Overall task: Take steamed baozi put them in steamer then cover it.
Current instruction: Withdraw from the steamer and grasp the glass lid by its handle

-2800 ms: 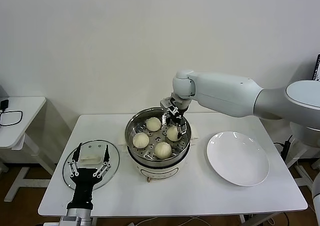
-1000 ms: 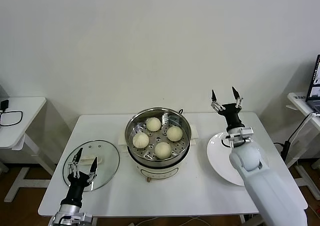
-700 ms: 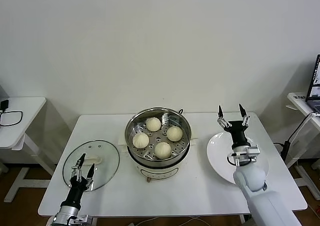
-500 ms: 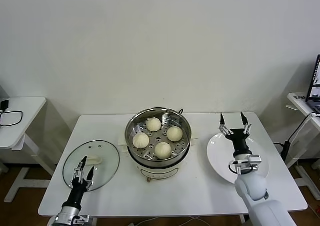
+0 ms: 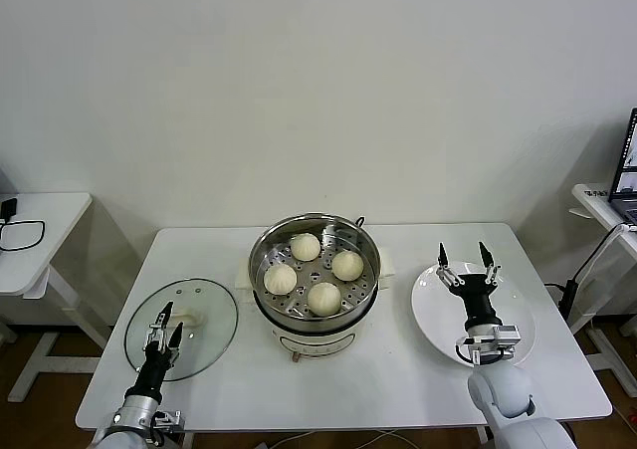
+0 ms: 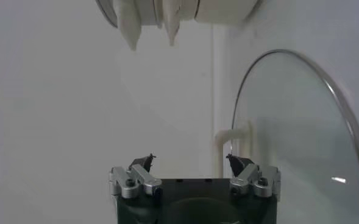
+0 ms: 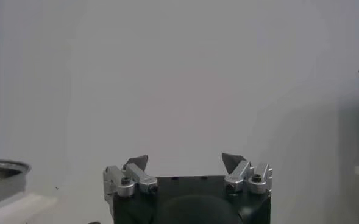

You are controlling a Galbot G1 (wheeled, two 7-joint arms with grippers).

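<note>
Right gripper (image 5: 463, 254) raised over white plate (image 5: 438, 320), jaws spread, holding nothing. Off to its left, steamer (image 5: 261, 260), uncovered, with all four steamed baozi (image 5: 324, 297) on perforated tray. Farther left, left gripper (image 5: 166, 320) over glass lid (image 5: 204, 310), jaws apart and unladen.
</note>
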